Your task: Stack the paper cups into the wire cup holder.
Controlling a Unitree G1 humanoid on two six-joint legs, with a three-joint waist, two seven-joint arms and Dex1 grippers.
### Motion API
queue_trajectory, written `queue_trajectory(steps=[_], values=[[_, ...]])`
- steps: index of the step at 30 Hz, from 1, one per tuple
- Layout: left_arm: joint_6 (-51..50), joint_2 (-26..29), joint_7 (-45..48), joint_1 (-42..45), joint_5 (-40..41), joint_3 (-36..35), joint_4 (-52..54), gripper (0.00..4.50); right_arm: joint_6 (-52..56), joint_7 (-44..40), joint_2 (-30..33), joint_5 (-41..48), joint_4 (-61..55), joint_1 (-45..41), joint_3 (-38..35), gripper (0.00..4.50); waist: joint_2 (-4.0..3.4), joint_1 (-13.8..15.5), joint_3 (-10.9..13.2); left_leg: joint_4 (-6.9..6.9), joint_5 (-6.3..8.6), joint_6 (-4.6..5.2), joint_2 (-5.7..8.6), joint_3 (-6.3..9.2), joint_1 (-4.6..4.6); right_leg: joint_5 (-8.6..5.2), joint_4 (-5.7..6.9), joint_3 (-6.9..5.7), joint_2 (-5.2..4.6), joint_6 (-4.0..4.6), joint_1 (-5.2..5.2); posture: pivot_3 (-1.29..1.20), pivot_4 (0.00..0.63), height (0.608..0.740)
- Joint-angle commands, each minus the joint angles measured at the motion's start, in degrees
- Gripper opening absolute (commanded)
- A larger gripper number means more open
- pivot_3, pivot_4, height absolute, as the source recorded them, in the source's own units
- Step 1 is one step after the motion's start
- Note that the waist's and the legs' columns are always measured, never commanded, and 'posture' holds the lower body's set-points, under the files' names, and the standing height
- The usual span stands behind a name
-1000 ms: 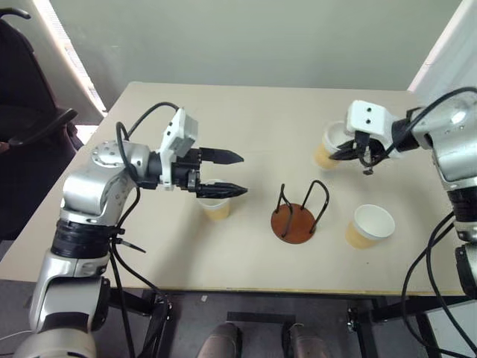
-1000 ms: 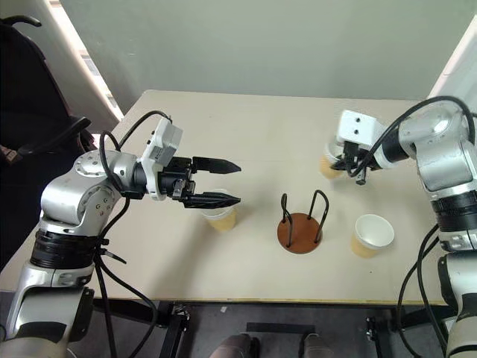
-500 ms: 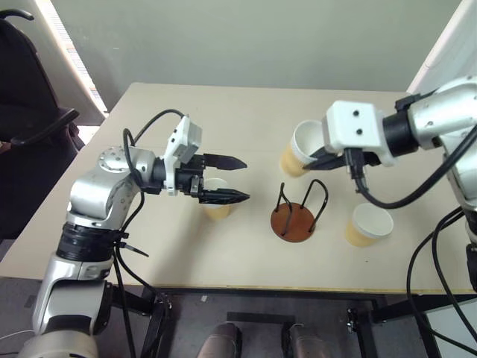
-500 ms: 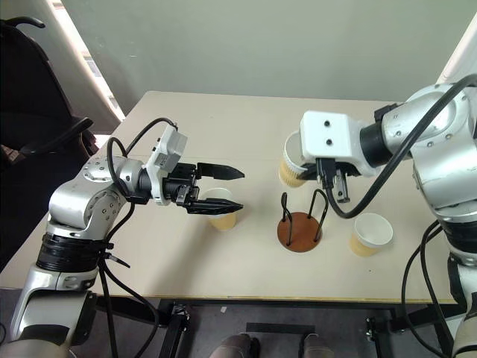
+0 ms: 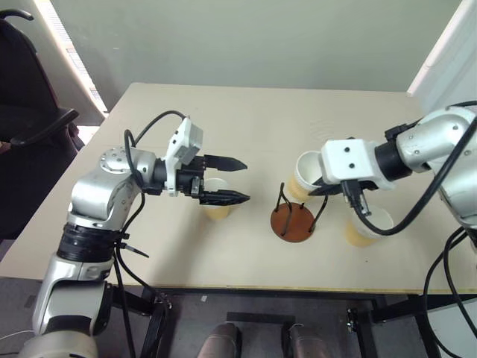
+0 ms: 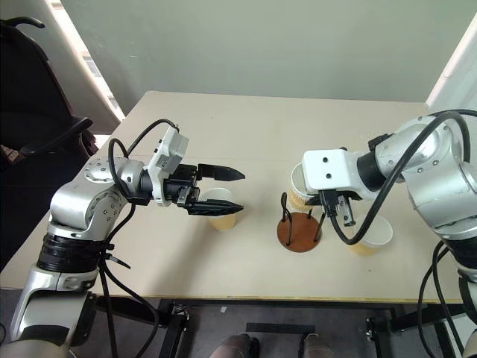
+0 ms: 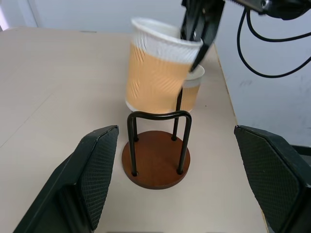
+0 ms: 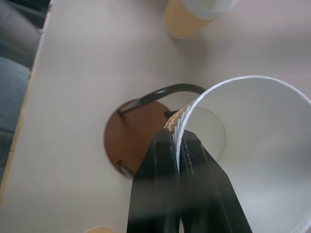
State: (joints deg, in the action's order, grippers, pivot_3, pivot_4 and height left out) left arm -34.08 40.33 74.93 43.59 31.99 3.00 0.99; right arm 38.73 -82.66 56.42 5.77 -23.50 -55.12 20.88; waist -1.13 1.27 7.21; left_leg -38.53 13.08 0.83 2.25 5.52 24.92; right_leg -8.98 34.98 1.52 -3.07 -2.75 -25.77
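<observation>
Tan paper cup (image 7: 158, 70) hangs tilted over the wire cup holder (image 5: 293, 220) on the desk (image 5: 246, 119), right tool (image 8: 179, 145) pinching its rim; left tool (image 5: 237, 180) spread wide near another cup (image 5: 216, 203). No readable writing.

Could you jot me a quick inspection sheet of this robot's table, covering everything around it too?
Surface: beige rectangular table, dry.
Job's things: round reddish-brown disc holder with black wire loops, no cup in it; one tan paper cup with white rim held tilted above it; a second cup under the left fingers; a third right of the holder.
Clutter: nothing seen.
Grippers: left gripper open, holding nothing; right gripper pinching the raised cup's rim.
Cables: black cables looping off both arms.
Surroundings: black chair, plain wall.
</observation>
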Motion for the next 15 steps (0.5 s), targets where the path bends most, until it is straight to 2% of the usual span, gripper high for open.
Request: queue_trajectory(steps=[1, 5, 7, 12, 15], values=[[0.81, 0.07, -0.12, -0.05, 0.24, -0.55, 2.22, 4.12, -1.13, 1.19, -0.53, -1.57, -0.82, -0.69, 0.74, 1.24, 0.0, -0.02, 0.0, 0.0, -0.01, 0.01, 0.0, 0.0, 0.0, 0.0, 0.0, 0.0, 0.0, 0.0, 0.0, 0.0, 0.15, 0.74], [0.97, 0.24, -0.98, -0.47, -0.01, -0.84, 3.0, 4.12, -0.85, 3.23, -1.35, -2.06, -0.93, 0.14, -0.12, 2.67, 0.0, 0.01, 0.0, 0.0, -0.02, 0.04, 0.0, 0.0, 0.0, 0.02, 0.0, 0.0, 0.0, -0.02, 0.01, 0.0, 0.15, 0.74], [3.87, 0.27, -3.59, -0.78, -2.8, -0.94, 4.06, 4.12, -0.32, 6.18, -1.84, -2.83, 0.74, 0.12, -1.92, 3.31, 0.0, -0.02, 0.0, -0.02, -0.02, 0.04, 0.01, 0.0, 0.01, 0.02, -0.01, 0.0, -0.01, -0.02, 0.01, 0.0, 0.15, 0.74], [5.24, 3.02, -8.8, -1.09, -8.9, 0.35, 9.02, 4.12, 4.33, 11.44, -1.5, -0.89, 3.19, 0.73, -8.26, 3.31, 0.01, 0.06, 0.0, -0.03, -0.04, 0.07, 0.01, 0.0, 0.01, 0.06, -0.03, 0.0, -0.01, -0.02, 0.02, 0.0, 0.15, 0.74], [2.9, 8.3, -8.82, -1.27, -14.02, 3.78, 11.49, 4.12, 11.18, 13.46, -3.65, 4.52, 1.84, 0.81, -14.05, 3.31, 0.02, 0.0, 0.01, -0.01, -0.03, 0.06, 0.01, -0.01, 0.01, 0.05, -0.05, 0.01, 0.0, -0.01, 0.01, 0.0, 0.15, 0.74]])
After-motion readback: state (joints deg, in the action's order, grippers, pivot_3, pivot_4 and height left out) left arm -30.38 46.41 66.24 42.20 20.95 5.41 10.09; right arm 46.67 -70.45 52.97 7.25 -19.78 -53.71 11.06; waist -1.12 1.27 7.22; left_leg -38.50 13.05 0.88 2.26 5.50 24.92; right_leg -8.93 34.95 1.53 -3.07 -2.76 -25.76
